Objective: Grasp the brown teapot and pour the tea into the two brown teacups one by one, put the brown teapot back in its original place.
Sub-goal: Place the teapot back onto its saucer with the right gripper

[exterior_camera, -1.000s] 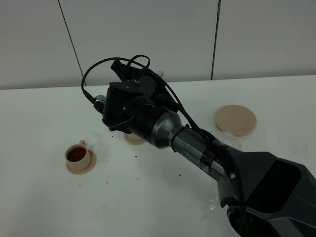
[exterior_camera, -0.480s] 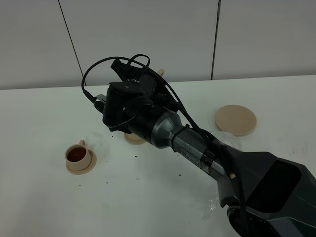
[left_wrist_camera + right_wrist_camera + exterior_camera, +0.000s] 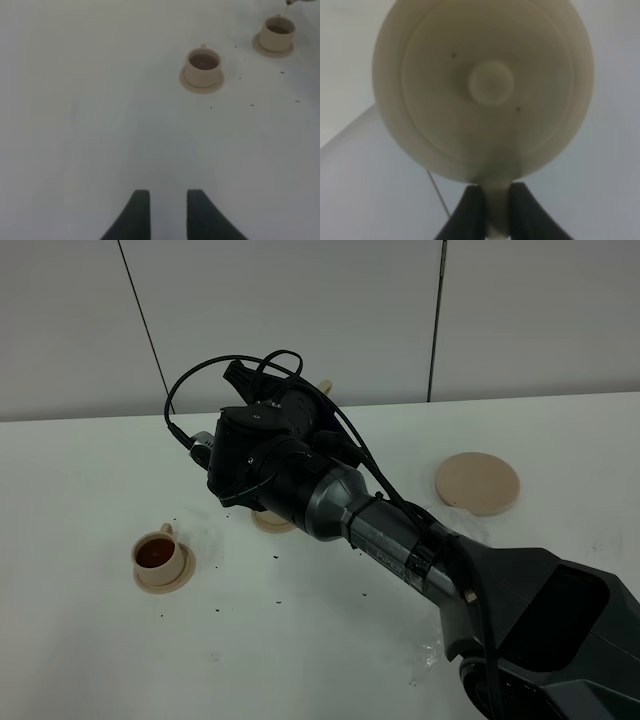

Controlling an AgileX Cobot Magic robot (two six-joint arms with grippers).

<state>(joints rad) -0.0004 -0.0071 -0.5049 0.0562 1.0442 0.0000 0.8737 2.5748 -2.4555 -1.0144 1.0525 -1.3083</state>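
The brown teapot (image 3: 485,90) fills the right wrist view lid-on, knob in the middle. My right gripper (image 3: 495,200) is shut on its loop handle. From the high camera the right arm reaches across the middle and hides the pot, save a tan bit (image 3: 325,388). One brown teacup (image 3: 157,553) holds dark tea on its saucer at the left. The other cup is under the arm, only its saucer edge (image 3: 270,523) showing. The left wrist view shows both cups (image 3: 203,66) (image 3: 276,32), the pot's spout tip (image 3: 290,1) just over the far one. The left gripper (image 3: 167,212) is open, far from them.
The wide tan saucer (image 3: 477,483), the pot's original place, lies bare at the right of the white table (image 3: 80,640). Dark tea specks dot the table around the cups. A grey panelled wall stands behind the table's far edge.
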